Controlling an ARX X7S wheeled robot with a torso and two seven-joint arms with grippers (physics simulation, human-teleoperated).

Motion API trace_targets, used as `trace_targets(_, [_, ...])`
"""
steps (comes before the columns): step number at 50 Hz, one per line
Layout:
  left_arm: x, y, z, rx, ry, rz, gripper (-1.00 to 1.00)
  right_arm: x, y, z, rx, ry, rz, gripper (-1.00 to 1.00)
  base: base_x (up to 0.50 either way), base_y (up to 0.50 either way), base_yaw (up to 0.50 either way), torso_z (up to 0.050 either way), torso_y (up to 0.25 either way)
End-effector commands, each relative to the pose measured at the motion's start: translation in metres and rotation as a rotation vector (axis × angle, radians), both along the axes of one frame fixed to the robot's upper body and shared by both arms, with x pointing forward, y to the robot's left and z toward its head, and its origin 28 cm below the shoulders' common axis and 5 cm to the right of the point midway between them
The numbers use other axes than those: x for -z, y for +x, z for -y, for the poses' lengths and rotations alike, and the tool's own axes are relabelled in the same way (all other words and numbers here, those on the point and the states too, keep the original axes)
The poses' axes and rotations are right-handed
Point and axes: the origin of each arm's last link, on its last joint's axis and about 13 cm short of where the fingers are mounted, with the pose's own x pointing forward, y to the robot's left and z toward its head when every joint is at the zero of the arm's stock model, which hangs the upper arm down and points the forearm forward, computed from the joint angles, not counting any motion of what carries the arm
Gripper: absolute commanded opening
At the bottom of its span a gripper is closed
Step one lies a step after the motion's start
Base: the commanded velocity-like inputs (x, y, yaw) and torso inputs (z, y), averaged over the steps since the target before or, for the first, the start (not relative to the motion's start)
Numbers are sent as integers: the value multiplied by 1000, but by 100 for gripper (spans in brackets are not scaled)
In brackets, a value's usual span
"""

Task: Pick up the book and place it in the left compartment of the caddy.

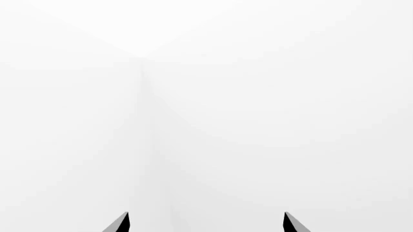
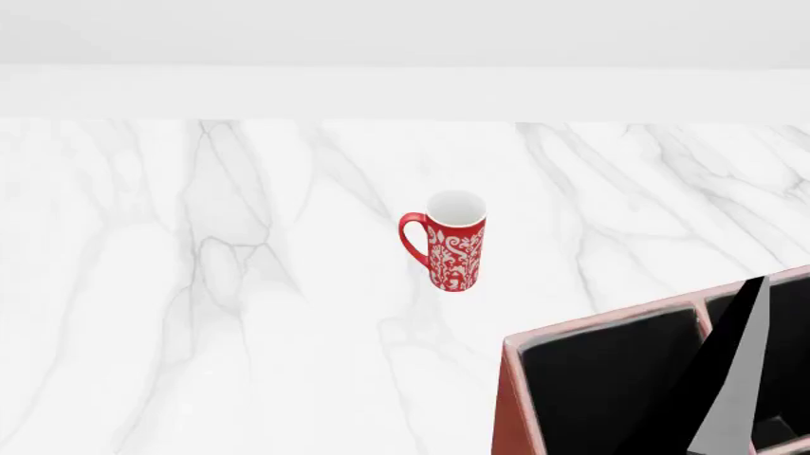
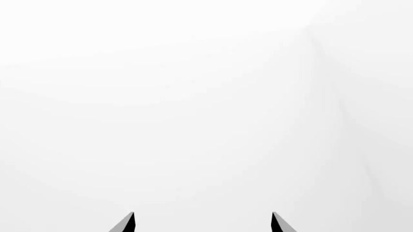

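A bare simulated kitchen-like setting: a white marble bench (image 2: 190, 284) fills the frame, a red patterned mug (image 2: 452, 242) at centre, blank white walls behind.

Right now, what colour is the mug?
The mug is red with a white swirly pattern and white inside. It shows best in the head view.
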Motion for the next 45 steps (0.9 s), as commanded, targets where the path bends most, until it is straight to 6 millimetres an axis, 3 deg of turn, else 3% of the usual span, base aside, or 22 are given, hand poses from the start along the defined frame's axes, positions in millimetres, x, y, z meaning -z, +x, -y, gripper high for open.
trace_targets(1, [1, -1, -1, -23, 0, -12, 100, -3, 2, -1, -7, -6, 36, 100, 0, 0, 0, 0, 0])
trace_targets(33, [1, 1, -1, -20, -1, -17, 100, -2, 1, 0, 10, -24, 65, 100, -79, -39, 0, 0, 0])
trace_targets(45, [0, 1, -2, -20, 0, -16, 100, -3, 1, 0, 14, -14, 74, 100, -321, -332, 0, 0, 0])
